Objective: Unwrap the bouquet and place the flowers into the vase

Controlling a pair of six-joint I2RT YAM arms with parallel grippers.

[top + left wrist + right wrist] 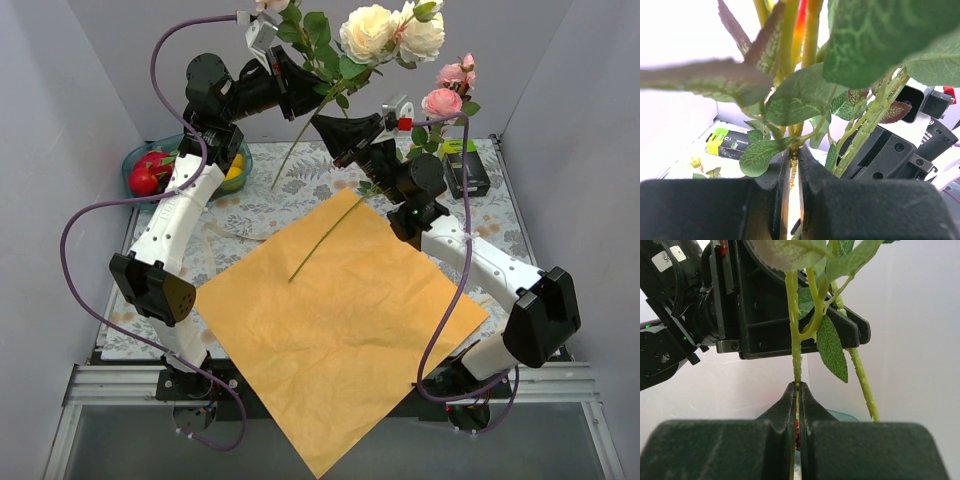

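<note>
Closest in the left wrist view, the two black fingers [705, 210] of the left jaws stand pressed together on a thin green stem [793, 167], with broad veined leaves [790, 102] crowding the lens above them. The right wrist view shows the same: its dark fingers [715, 450] are closed on a knobbly green stem [796, 357] that rises past the black body of the other arm's wrist. From above, both arms reach high over the far half of the tabletop [250, 205], and their jaws meet close together in the bunch of flowers [330, 60]. The left arm [180, 215] comes from the left and the right arm [470, 260] from the right. Two cream roses [390, 33] top the bunch, and the pink roses [446, 92] sit just beside the right wrist. One stem end hangs below the left jaws. Another long stem [325, 238] runs over the orange paper wrapper [340, 340]; whether it lies on the sheet or hangs above it I cannot tell. The wrapper is spread flat and open, and its near corner juts past the tabletop's front edge. A cream ribbon [228, 233] lies beside its left corner. At the far left stands a teal bowl [135, 158] of red and yellow fruit, at the far right a black-and-green box [467, 170].
</note>
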